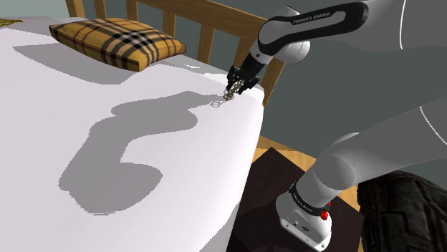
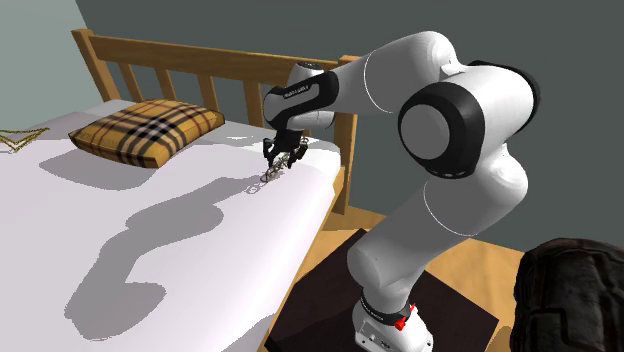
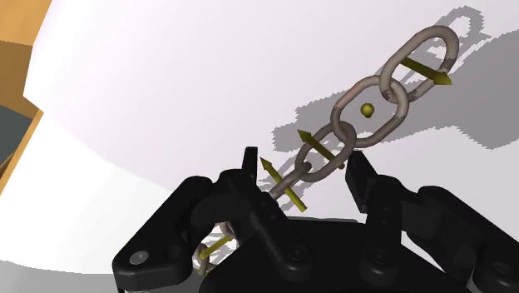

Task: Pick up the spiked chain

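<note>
The spiked chain [image 3: 366, 108] is a run of grey metal links with small yellow-olive spikes. My black gripper [image 3: 303, 166] is open around it: one link sits between the fingers and more links trail back toward the palm. In the shoulder view the gripper [image 1: 235, 84] hovers just over the white bed's far right corner, and the chain [image 1: 225, 96] lies on the sheet beneath it. The second exterior view shows the gripper [image 2: 283, 152] with the chain [image 2: 268, 174] lying below it, its shadow on the sheet.
The white bed [image 1: 143, 179] spreads toward the shoulder view's left. A tan plaid pillow [image 1: 118, 41] lies by the wooden headboard [image 1: 200, 21], whose slats stand right behind the gripper. The dark stand [image 1: 272, 186] sits beside the bed edge. A dark lumpy object [image 2: 570, 295] is on the floor.
</note>
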{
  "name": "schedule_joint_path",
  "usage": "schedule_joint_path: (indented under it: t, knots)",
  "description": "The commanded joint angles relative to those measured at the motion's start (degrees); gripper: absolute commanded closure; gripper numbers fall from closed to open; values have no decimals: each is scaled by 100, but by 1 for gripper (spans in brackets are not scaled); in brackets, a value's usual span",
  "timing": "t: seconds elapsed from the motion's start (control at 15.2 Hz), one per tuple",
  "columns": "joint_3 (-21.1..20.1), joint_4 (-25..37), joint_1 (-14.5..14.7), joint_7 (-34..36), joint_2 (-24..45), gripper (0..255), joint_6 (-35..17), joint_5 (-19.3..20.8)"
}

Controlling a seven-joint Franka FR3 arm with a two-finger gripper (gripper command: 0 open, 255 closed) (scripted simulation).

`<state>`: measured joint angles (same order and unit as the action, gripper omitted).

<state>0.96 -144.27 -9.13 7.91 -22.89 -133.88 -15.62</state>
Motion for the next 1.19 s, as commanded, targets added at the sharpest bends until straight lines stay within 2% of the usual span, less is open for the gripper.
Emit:
schedule_joint_path:
  t: [0.0,0.46,1.12]
  knots:
    - [1,-4,0,-4,3,255,-7,-1]
    - [1,-5,0,-3,1,255,-6,-1]
    - [-11,551,-65,213,-269,255,804,161]
